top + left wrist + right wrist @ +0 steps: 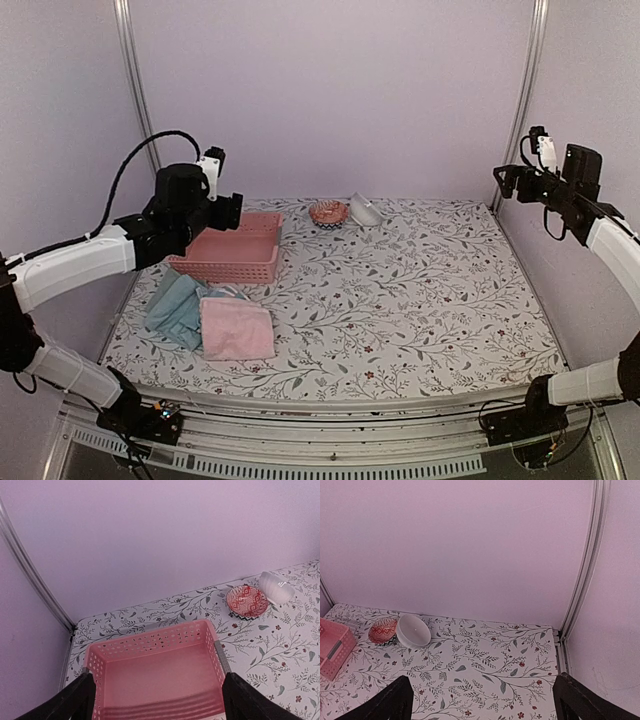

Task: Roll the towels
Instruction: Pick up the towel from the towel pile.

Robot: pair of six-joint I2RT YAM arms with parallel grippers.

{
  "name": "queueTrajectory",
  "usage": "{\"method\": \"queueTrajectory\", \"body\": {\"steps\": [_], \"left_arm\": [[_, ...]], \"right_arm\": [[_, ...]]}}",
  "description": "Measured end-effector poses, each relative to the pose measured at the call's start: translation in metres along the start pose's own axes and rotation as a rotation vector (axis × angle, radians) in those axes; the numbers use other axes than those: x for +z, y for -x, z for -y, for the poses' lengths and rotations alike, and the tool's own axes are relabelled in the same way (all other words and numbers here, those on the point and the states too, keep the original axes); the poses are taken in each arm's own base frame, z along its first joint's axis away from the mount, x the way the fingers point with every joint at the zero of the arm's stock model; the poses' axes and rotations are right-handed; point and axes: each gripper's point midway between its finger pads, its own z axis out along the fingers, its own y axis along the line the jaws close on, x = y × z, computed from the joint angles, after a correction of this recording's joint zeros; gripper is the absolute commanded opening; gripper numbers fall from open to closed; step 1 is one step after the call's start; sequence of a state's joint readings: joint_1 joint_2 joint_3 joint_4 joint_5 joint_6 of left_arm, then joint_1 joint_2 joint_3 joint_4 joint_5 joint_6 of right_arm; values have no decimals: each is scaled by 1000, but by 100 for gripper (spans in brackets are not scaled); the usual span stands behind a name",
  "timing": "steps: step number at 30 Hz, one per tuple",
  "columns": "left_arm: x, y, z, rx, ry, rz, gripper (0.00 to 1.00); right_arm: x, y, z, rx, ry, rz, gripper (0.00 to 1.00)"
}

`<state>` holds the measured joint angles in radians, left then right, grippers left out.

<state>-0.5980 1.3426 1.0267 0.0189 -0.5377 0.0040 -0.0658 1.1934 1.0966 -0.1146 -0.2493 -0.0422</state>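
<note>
towels: pink towel lay flat just in front of the basket; teal towel was crumpled on the pink one's left, touching it, its far edge hidden
left gripper: above the basket; jaws spread wide, empty; fingertips cut off in its wrist view
right gripper: raised far right of the basket; jaws spread wide, empty
bowls: red bowl and white bowl right of the basket's far end; whether they touched was unclear

The basket is salmon pink, its walls dotted with rows of small holes. In front of it lie a plain pink towel and a plain pale teal towel. To the basket's right a small bowl is red with a white diamond lattice, and beside it is a plain white bowl. The table cover is white with grey leafy sprigs and tiny dark-red flowers.
</note>
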Motion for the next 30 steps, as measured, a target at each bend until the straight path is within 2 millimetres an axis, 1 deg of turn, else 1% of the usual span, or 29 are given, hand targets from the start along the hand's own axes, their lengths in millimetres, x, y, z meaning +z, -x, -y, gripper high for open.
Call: {"method": "queueTrajectory", "body": {"steps": [3, 5, 8, 10, 12, 14, 18, 19, 21, 23, 26, 30], "left_arm": [[3, -8, -1, -10, -24, -31, 81], [3, -15, 1, -20, -46, -60, 71], [2, -32, 6, -42, -91, -126, 57], [0, -45, 10, -59, -119, -184, 51], [-4, -61, 16, -79, -152, -249, 49], [-9, -76, 21, -102, -178, -315, 50], [-26, -113, 28, -146, -221, -463, 49], [-33, -125, 31, -159, -234, -510, 49], [-45, -145, 34, -178, -246, -589, 47], [-58, -169, 36, -197, -244, -683, 43], [-75, -196, 33, -208, -217, -806, 41], [-92, -217, 30, -219, -177, -914, 41]], "right_arm": [[1, -8, -3, -5, 20, -15, 100], [2, -14, -7, -22, 43, -28, 98], [4, -29, -18, -54, 98, -61, 94], [4, -38, -28, -78, 144, -85, 91], [4, -48, -42, -111, 205, -112, 88], [4, -59, -56, -143, 262, -135, 87], [1, -86, -85, -201, 392, -184, 82], [0, -95, -92, -210, 429, -202, 81], [-1, -108, -102, -221, 482, -228, 79], [-2, -121, -111, -226, 537, -254, 78], [-7, -136, -123, -228, 606, -284, 78], [-13, -147, -132, -234, 665, -298, 77]]}}
